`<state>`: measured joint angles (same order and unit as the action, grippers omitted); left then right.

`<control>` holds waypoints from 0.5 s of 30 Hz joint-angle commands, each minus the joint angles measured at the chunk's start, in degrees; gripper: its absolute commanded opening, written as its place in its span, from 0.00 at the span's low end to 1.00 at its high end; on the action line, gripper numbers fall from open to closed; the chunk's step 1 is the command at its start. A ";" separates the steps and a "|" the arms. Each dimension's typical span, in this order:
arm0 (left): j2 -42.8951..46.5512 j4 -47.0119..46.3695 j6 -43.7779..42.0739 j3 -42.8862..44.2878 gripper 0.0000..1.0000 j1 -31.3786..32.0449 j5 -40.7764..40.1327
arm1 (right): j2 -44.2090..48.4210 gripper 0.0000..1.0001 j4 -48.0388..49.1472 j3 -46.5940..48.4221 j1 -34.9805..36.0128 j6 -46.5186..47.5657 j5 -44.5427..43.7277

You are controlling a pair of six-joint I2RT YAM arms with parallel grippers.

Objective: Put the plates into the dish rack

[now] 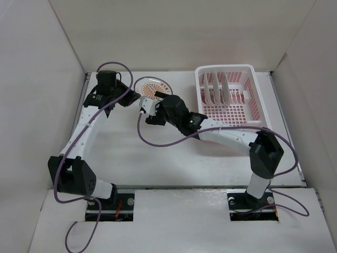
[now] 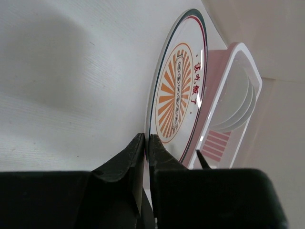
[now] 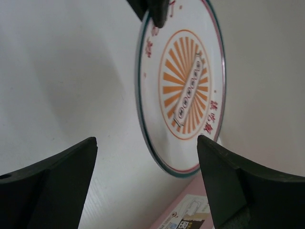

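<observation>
A white plate (image 1: 153,87) with an orange sunburst centre and a dark green-red rim is at the back of the table, left of the pink dish rack (image 1: 247,71). My left gripper (image 1: 138,97) is shut on its left rim; the left wrist view shows the jaws (image 2: 147,143) pinching the plate's edge (image 2: 178,93). My right gripper (image 1: 149,106) is open just in front of the plate, and the plate (image 3: 186,86) lies beyond its spread fingertips (image 3: 147,160). Other white plates (image 1: 220,87) stand upright in the rack's slots.
White walls enclose the table on three sides. The rack (image 2: 231,62) stands close to the right of the held plate, and its pink corner (image 3: 190,212) lies to the right of my right gripper. Purple cables (image 1: 158,141) trail from both arms across the table.
</observation>
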<state>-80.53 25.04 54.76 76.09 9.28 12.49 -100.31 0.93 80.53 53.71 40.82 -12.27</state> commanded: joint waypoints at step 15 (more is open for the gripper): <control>3.80 -7.02 1.93 -1.30 0.00 -1.10 6.48 | -5.60 0.00 6.19 7.01 0.43 -1.62 -4.07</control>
<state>-80.05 22.44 55.83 75.11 8.71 15.03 -106.85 1.78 84.71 54.33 42.17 -15.94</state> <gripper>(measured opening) 0.056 0.096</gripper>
